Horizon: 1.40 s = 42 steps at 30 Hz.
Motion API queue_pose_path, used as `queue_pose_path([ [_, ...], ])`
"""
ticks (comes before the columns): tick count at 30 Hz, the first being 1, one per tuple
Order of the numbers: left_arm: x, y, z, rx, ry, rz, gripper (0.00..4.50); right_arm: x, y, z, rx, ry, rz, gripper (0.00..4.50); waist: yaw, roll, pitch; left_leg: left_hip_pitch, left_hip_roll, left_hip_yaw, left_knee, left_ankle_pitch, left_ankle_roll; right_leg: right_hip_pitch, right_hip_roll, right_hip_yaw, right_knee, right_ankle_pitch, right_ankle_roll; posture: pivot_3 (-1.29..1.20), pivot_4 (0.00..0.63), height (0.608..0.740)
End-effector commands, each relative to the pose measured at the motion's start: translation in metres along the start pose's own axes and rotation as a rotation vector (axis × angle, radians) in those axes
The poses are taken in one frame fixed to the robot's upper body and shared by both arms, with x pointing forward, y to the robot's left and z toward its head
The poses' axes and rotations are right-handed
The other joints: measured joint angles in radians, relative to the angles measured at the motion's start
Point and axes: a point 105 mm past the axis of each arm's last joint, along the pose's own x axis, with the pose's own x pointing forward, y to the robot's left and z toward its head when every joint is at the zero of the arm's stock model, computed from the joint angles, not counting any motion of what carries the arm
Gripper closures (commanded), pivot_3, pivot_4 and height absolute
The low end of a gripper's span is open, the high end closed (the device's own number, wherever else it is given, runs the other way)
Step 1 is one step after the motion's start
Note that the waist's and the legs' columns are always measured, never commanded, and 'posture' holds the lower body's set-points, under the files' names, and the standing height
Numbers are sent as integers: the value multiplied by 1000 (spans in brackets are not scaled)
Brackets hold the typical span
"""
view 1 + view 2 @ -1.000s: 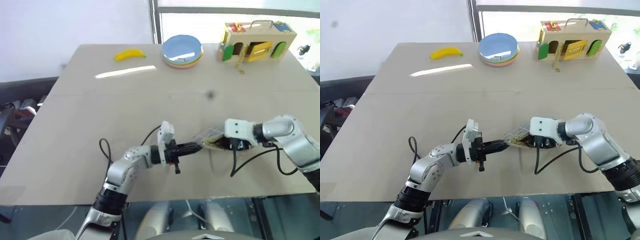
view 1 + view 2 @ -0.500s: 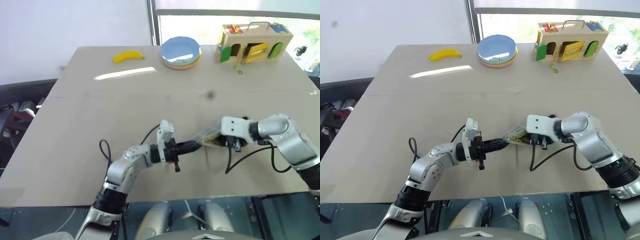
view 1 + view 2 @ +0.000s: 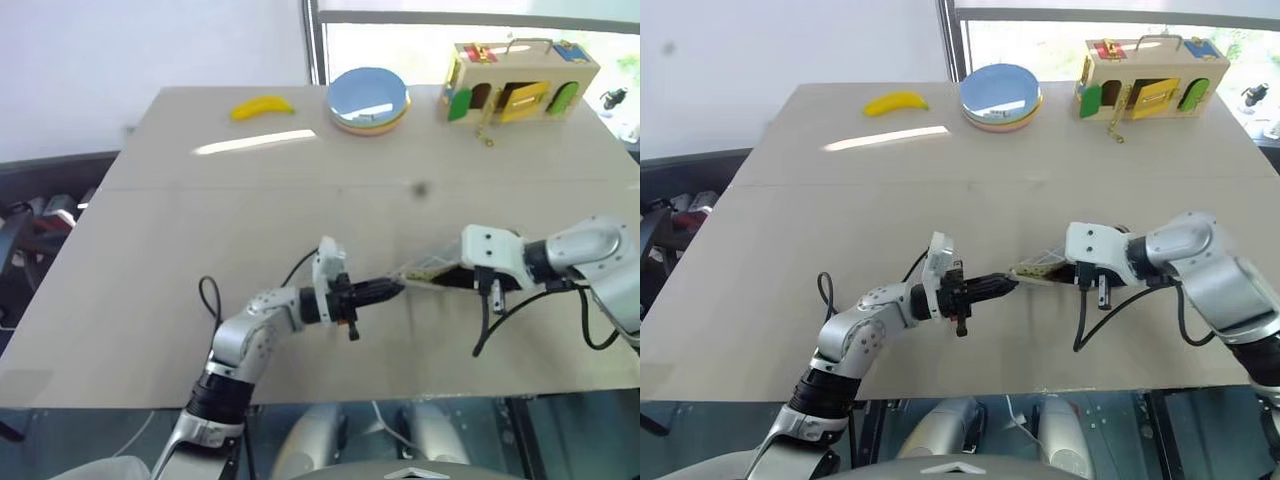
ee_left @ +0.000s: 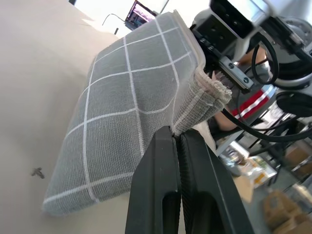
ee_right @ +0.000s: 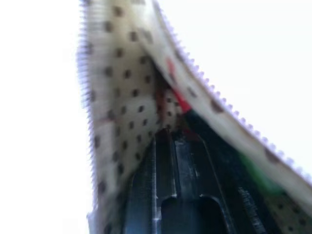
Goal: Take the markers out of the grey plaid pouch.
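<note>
Markers (image 5: 178, 100) lie deep in the pouch (image 4: 131, 112), straight ahead of the right claw (image 5: 175, 146), whose nearly closed fingers sit inside its mouth, while the left claw (image 4: 178, 139) pinches the pouch's opposite corner.

The grey plaid pouch (image 4: 131, 112) is soft grey fabric crossed by thin white grid lines, with a frayed tan edge at its mouth; it hangs stretched between the two arms just above the desk, one corner pinched, its mouth pulled open; the lining is cream with dark dots; deep inside lie the markers (image 5: 178, 100), seen as a red piece and a green one, blurred.
</note>
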Motion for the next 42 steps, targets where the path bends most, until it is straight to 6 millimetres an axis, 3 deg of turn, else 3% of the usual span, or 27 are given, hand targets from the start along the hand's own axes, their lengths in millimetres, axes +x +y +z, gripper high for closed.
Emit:
queue_pose_path([
  [1, -2, -11, 15, -50, -32, -62, 4500, -16, -7, 19, -60, -26, -53, 2691, -1, 0, 0, 0, 0, 0, 0, 0, 0, 0, 0, 0, 0, 0, 0, 0, 150, 740],
  [5, -5, -21, 19, -151, -35, -120, 4500, -18, -9, 24, -66, -16, -71, 839, 0, 0, 0, -1, 0, 0, 0, 0, 0, -1, 0, 0, 0, 0, 0, 0, 150, 740],
  [11, -9, -27, 19, -211, -11, -151, 4500, -12, 0, 8, -52, 77, -21, 839, 0, 0, 0, -2, 0, 0, 0, 0, 0, -1, 0, 0, 0, 0, 0, 0, 150, 740],
  [18, -11, -26, 13, -243, 7, -156, 4500, 10, 3, -18, -72, 180, 28, 839, -2, 0, 0, -2, 0, 0, 0, 0, 0, -2, 0, 0, 0, 0, 0, 0, 150, 740],
  [31, -9, -25, 12, -278, -5, -159, 4500, 41, -1, -37, -143, 265, 72, 839, -3, -1, 0, -1, 0, 0, 1, 0, 0, -1, 0, 0, 1, 0, 0, 0, 150, 740],
  [34, -10, -25, 12, -280, -6, -159, 4500, 44, 2, -39, -154, 274, 86, 2044, -1, -1, -1, -1, 0, 0, 1, 0, 0, -1, 0, 0, 1, 0, 0, 0, 150, 740],
  [36, -10, -25, 12, -281, -7, -159, 4500, 44, 3, -39, -153, 269, 87, 3254, 0, -1, -1, -1, 0, 0, 1, 0, 0, -1, 0, 0, 1, 0, 0, 0, 150, 740],
  [37, -10, -25, 12, -281, -6, -159, 4500, 43, 3, -38, -152, 266, 84, 3525, 0, -1, -1, -1, 0, 0, 1, 0, 0, -1, 0, 0, 0, 0, 0, 0, 150, 740],
  [42, -10, -25, 12, -280, -4, -160, 4500, 30, -2, -32, -137, 234, 38, 3656, 0, -1, -1, -1, 0, 0, 1, 0, 0, -1, 0, 0, 0, 0, 0, 0, 150, 740],
])
